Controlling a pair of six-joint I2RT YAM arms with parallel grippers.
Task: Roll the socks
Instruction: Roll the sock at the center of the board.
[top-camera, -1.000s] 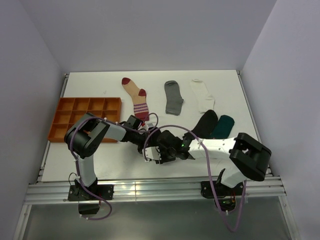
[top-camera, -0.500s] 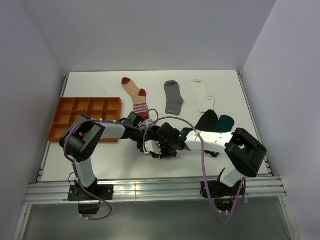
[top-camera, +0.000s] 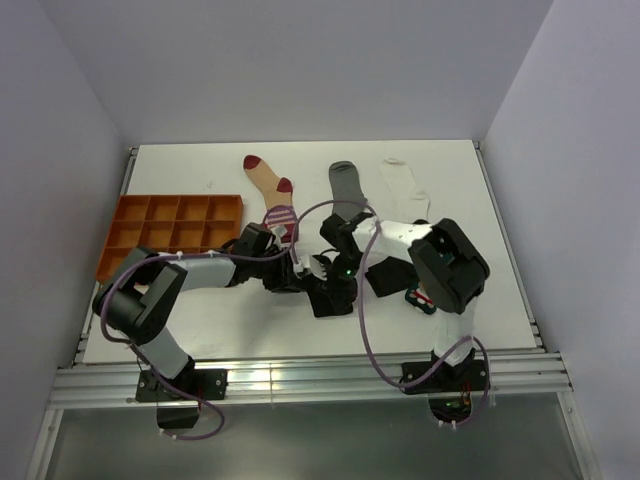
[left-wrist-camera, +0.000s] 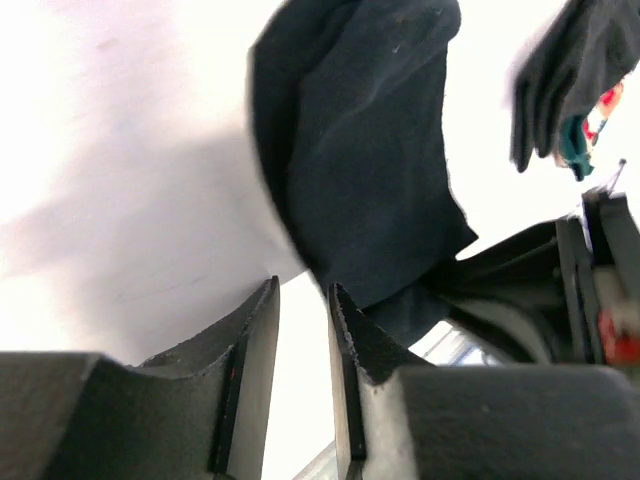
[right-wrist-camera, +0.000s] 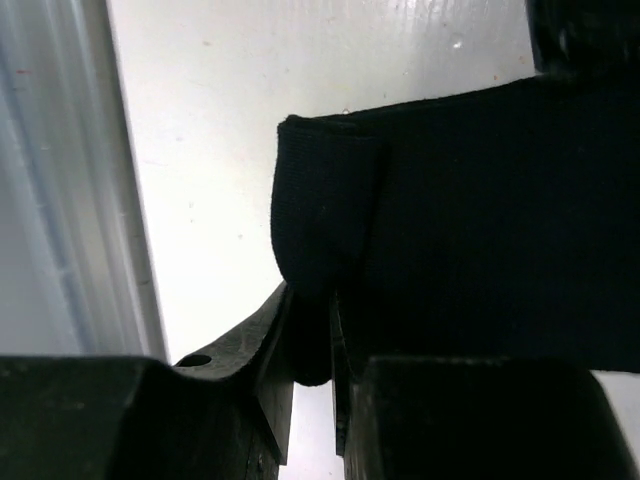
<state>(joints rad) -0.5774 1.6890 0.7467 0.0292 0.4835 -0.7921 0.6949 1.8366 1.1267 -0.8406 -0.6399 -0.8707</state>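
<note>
Our right end effector (right-wrist-camera: 312, 325) is pinched on the folded edge of a black sock (right-wrist-camera: 480, 220), which lies flat on the table (right-wrist-camera: 200, 120) and stretches away from its fingers. Our left end effector (left-wrist-camera: 303, 300) stands slightly apart, gripping nothing; we see the sock just beyond its tips.

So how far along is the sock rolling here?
Done: nothing looks rolled; the striped sock, grey sock and white sock lie flat at the far side. In hand: the right gripper pinches a black sock with one edge folded over; the left gripper stands open beside it, holding nothing. Left: rolling this sock and all the others.
</note>
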